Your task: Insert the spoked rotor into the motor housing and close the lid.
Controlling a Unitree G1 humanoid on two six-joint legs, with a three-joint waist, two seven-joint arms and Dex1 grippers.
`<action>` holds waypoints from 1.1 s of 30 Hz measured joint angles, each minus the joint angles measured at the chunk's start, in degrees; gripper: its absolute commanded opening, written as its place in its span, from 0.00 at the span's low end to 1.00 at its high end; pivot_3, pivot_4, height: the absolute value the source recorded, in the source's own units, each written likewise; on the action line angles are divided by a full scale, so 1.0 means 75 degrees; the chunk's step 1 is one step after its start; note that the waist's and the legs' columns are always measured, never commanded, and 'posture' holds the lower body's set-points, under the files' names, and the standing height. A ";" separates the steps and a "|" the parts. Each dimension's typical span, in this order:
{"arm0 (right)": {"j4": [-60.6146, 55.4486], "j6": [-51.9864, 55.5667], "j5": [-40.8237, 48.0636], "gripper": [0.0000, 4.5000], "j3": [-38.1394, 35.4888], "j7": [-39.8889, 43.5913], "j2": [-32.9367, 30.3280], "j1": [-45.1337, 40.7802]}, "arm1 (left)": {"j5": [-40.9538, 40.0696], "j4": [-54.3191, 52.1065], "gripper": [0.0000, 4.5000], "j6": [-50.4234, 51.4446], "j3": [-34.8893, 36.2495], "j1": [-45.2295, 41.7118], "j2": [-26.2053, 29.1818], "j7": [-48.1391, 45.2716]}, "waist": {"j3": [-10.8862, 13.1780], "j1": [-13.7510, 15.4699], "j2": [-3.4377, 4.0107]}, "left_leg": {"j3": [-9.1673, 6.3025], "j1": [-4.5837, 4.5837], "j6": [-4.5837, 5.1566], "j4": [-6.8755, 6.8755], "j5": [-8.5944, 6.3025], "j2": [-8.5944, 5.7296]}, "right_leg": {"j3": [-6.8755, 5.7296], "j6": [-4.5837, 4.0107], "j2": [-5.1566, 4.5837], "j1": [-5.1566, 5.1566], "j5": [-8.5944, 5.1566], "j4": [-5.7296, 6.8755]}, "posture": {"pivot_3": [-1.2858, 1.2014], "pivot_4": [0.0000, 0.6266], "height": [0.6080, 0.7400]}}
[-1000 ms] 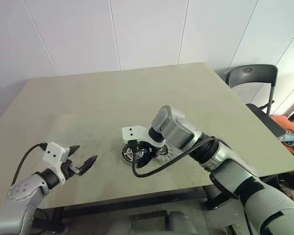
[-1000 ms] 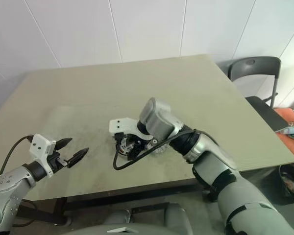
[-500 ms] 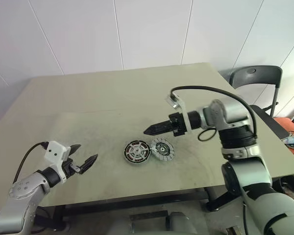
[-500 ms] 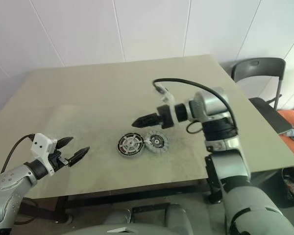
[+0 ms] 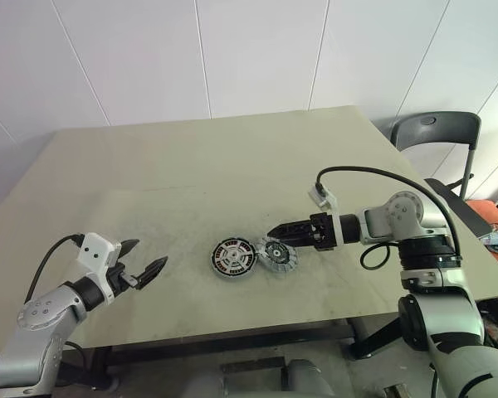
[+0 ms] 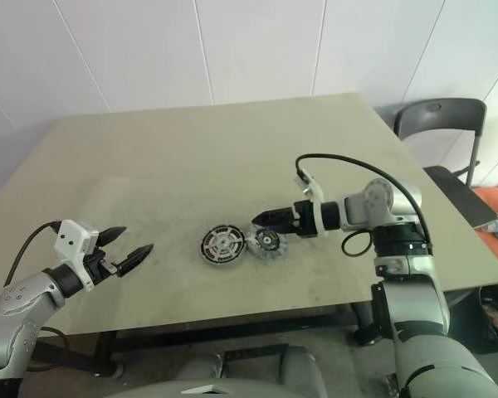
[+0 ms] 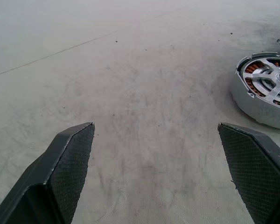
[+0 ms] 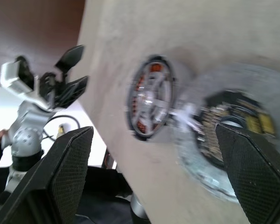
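The motor housing (image 7: 254,105) lies near the table's front middle, copper windings showing inside. The spoked rotor (image 5: 232,256) sits in it, silver spokes up. The lid (image 5: 277,254), a ribbed grey disc, rests right beside the housing on its right, touching it and slightly tilted. My right gripper (image 5: 273,233) reaches in from the right, pointing left, tips just above the lid's far edge; its fingers (image 8: 67,182) stand wide open and hold nothing. My left gripper (image 5: 148,256) hovers open over the table's front left, well left of the housing, its fingers (image 7: 67,168) empty.
The beige table (image 5: 191,166) has its front edge close below the parts. A dark folding chair (image 5: 436,133) stands past the table's right corner. An orange surface with small items (image 5: 491,236) lies at the far right.
My right gripper, which sat over the two discs, has lifted off, swung to the right and rolled over; both discs are uncovered. The left gripper has stayed put.
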 measured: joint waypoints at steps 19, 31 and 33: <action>0.0915 -0.0490 0.0011 0.97 0.0139 0.0091 -0.0383 0.0526 | -0.0005 -0.0026 1.00 0.0114 -0.0002 -0.0024 -0.0001 0.0017 | 0.0000 -0.0013 0.0000 | 0.0004 0.0001 0.0002 0.0000 -0.0001 0.0001 | 0.0001 0.0009 0.0000 0.0011 0.0006 -0.0020 | 0.52 0.00 1.00; 0.0774 -0.0492 0.0017 0.97 0.0358 0.0154 -0.0345 0.0544 | -0.0005 -0.0025 1.00 0.0134 -0.0002 -0.0032 0.0000 0.0006 | -0.0001 -0.0038 -0.0002 | 0.0004 0.0005 0.0002 -0.0002 -0.0001 0.0003 | 0.0001 0.0009 0.0001 0.0012 0.0006 -0.0018 | 0.52 0.00 1.00; 0.0705 -0.0463 0.0022 0.97 0.0368 0.0137 -0.0259 0.0561 | -0.0005 -0.0025 1.00 0.0134 -0.0002 -0.0033 0.0000 0.0006 | -0.0001 -0.0047 -0.0002 | 0.0004 0.0006 0.0002 -0.0002 -0.0001 0.0004 | 0.0001 0.0009 0.0003 0.0012 0.0006 -0.0016 | 0.52 0.00 1.00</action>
